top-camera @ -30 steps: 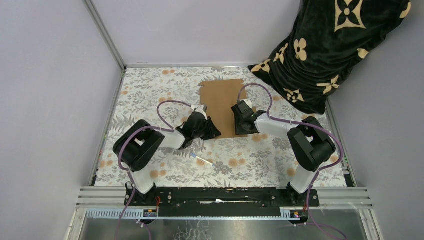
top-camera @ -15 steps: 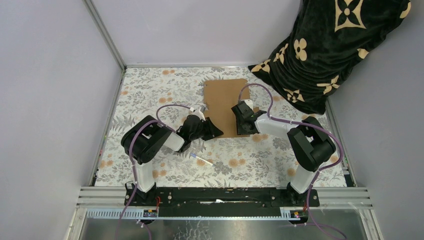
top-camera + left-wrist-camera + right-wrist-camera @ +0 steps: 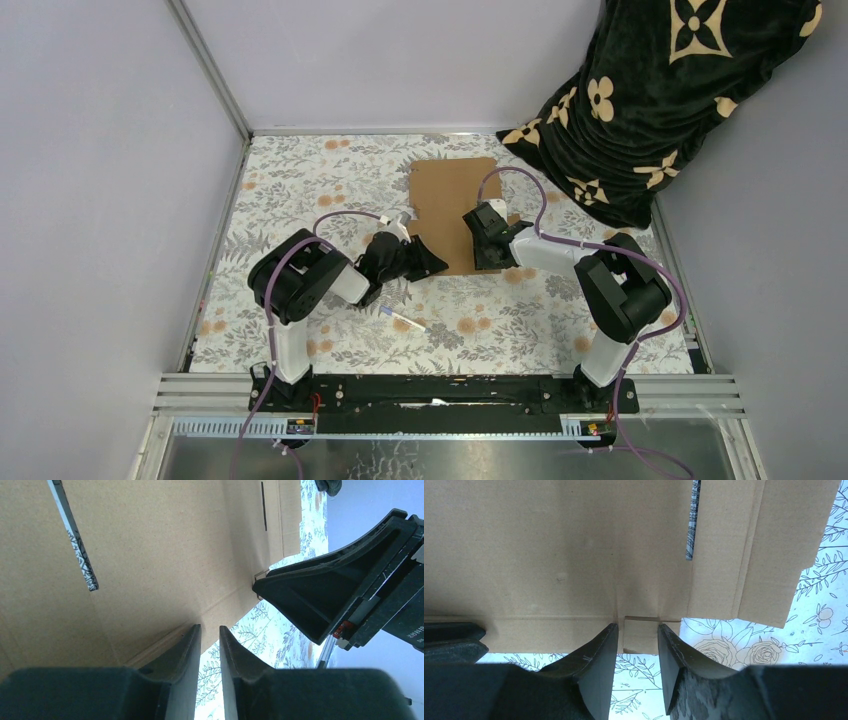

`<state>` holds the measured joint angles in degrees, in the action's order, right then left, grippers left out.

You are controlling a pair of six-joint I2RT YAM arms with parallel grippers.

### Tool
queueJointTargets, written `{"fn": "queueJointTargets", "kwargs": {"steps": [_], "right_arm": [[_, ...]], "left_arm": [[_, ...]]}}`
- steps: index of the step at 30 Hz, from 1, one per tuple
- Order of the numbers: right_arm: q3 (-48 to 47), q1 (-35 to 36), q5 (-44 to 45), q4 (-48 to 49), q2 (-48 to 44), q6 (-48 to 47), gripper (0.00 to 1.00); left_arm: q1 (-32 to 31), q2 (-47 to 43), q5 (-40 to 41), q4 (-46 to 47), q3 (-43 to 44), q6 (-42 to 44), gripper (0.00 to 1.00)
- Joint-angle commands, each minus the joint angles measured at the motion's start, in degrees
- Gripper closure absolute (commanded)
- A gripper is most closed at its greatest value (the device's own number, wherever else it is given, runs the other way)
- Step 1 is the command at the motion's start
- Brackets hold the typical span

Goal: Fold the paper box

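**Left arm repositioned at the near edge of the sheet.** The left arm's elbow has been swung rightward, toward the centre of the table. The paper box [image 3: 450, 200] has been shifted slightly rightward with it. The right arm is seen unchanged.

The box is shown as a flat brown die-cut sheet lying on the floral tablecloth [image 3: 330, 180], toward the far middle of the table, with both grippers at its near edge.

The left gripper [image 3: 210, 630] is held at the near-left corner. Its jaws are parted by a narrow gap through which cardboard and cloth are seen, and the cardboard edge is met by one finger.

The right gripper [image 3: 638, 627] is set astride a small tab [image 3: 641, 635] on the near edge. Its jaws are apart, and the tab is not pinched.

No flap is seen raised, so the change is judged to be a correction of approach, not a fold. The task is judged to be barely begun, and a lift of the near panel along its crease is presumably called for next.

A white stick [image 3: 402, 319] is left on the cloth nearer the arm bases, apart from the sheet.
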<state>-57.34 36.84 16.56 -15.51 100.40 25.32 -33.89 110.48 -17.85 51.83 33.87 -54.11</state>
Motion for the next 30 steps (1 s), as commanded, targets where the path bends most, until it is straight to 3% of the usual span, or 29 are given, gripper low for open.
{"fn": "queueJointTargets", "kwargs": {"steps": [1,11,19,30], "right_arm": [[3.0,1.6,-7.8,-2.7,3.9,2.0,0.57],[3.0,1.6,-7.7,-2.8,3.5,1.8,0.57],[2.6,1.6,-8.1,-3.2,2.6,1.4,0.56],[-2.6,1.6,-5.6,-9.7,-4.0,-0.4,0.48]], "left_arm": [[-1.6,4.6,-1.2,-15.1,-2.8,2.0,0.72],[-1.5,1.0,-0.3,-18.1,-2.4,3.2,0.71],[-1.5,-9.1,3.4,-31.6,3.3,9.5,0.7],[-0.3,-15.9,6.8,-48.9,15.8,15.7,0.69]]}}
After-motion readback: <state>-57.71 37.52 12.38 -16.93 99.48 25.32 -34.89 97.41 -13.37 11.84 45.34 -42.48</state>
